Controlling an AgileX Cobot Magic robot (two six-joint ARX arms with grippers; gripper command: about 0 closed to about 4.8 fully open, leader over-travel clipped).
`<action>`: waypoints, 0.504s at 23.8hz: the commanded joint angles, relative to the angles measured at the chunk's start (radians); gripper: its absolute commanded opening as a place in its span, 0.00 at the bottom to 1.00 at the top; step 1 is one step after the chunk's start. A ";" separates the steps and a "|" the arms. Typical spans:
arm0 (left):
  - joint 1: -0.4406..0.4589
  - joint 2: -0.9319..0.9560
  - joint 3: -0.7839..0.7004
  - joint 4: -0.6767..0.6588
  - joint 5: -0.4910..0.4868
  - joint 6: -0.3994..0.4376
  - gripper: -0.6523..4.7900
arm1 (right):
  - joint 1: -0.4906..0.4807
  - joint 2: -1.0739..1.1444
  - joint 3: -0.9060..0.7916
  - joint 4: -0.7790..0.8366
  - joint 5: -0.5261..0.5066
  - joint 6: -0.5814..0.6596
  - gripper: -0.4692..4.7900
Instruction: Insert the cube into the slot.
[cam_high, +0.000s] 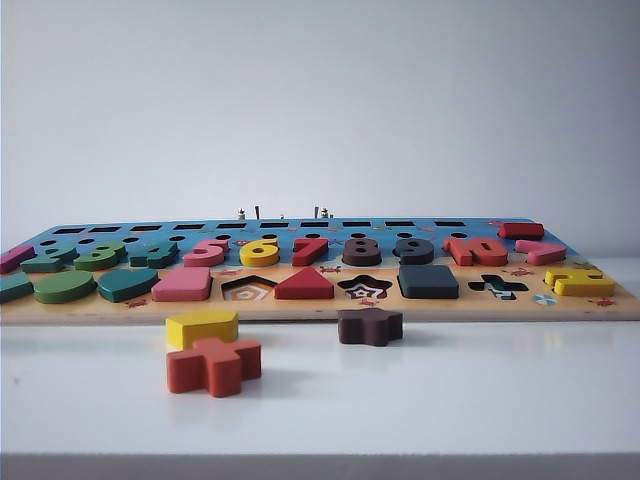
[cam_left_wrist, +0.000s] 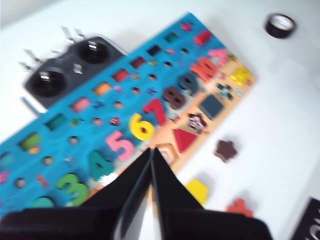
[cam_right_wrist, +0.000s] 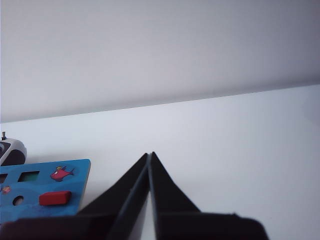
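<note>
On the white table (cam_high: 480, 390) lies the wooden puzzle board (cam_high: 320, 305), its far half blue with coloured numerals and its near strip holding the shape recesses. The cube (cam_high: 428, 281), a flat dark navy square block with rounded corners, sits in the slot on that near strip, filling it so that none of the slot's floor shows; in the exterior view it lies at about three o'clock of the star-shaped recess (cam_high: 365, 288) and at nine o'clock of the cross-shaped recess (cam_high: 497, 286). The left wrist view shows the same cube (cam_left_wrist: 212, 106) seated in the board, though that picture is blurred. Loose on the table in front of the board are a yellow pentagon piece (cam_high: 202, 328), an orange-red cross piece (cam_high: 214, 365) just at its six o'clock and nearer the camera, and a dark brown star piece (cam_high: 370, 326) well apart at three o'clock of the pentagon. Neither arm appears in the exterior view. The left gripper (cam_left_wrist: 151, 152) hangs over the near edge of the board by the numerals, its two black fingers pressed together at the tips with nothing between them. The right gripper (cam_right_wrist: 150, 156) is off to the side of the board, above bare table, its fingers likewise pressed together and empty; a corner of the blue board with a red bar piece (cam_right_wrist: 55, 198) shows beside it.
</note>
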 joint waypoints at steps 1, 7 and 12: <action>0.055 -0.063 -0.062 0.124 -0.045 0.005 0.16 | -0.025 -0.065 -0.036 0.021 0.001 0.006 0.08; 0.148 -0.182 -0.193 0.220 -0.123 0.008 0.16 | -0.033 -0.148 -0.095 0.022 0.000 0.006 0.08; 0.203 -0.281 -0.298 0.262 -0.146 0.016 0.16 | -0.033 -0.169 -0.126 0.023 -0.001 0.006 0.08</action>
